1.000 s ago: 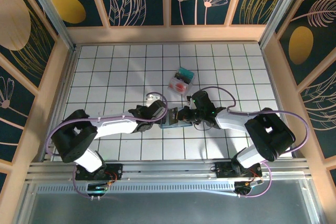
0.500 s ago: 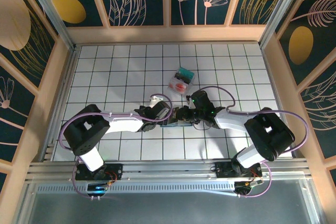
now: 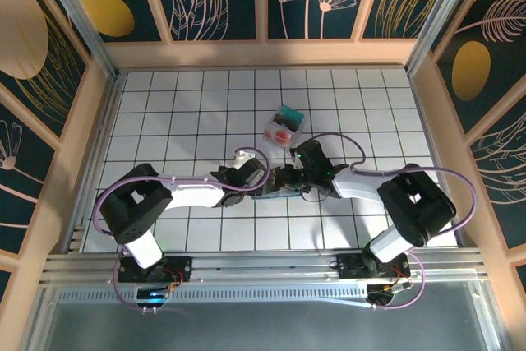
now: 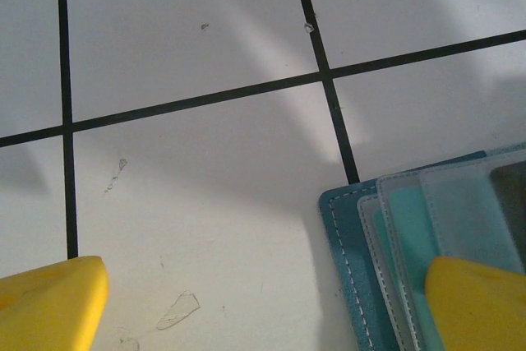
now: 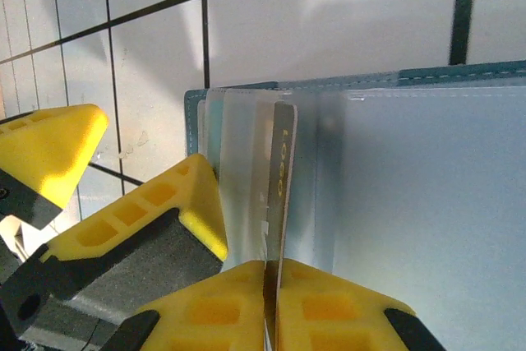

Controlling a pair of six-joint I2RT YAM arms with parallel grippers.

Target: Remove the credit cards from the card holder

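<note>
Right gripper [image 5: 272,289]: fingers drawn in tight, pinching the near end of a thin card [image 5: 279,162] that stood edge-on between the pads. The card's edge was grey with small lettering along it. Its far end reached in among the clear sleeves of the card holder [image 5: 427,195], which lay open and flat on the floor just ahead of the fingertips. Whether that end was still tucked into a sleeve could not be told.

Left gripper [image 4: 263,310]: spread wide, holding nothing. One fingertip [image 4: 481,306] hung over the stitched sleeve edge of the card holder; pressing or just above, not clear. The other fingertip [image 4: 49,302] sat over bare white tile [image 4: 205,162], off the holder. A pale teal card [image 4: 403,232] showed in a sleeve just beyond the first fingertip.

From overhead the two grippers met nearly tip to tip over the holder, a sliver of which showed beneath them. A clear plastic box with teal, dark and red contents lay well beyond both grippers on the far side.

Changes: since a second earlier the left arm had drawn its elbow in and its gripper had closed up on the right one. Since half a second earlier the left arm looked much the same, while the right elbow had edged slightly toward the left arm. The plastic box had not moved.
</note>
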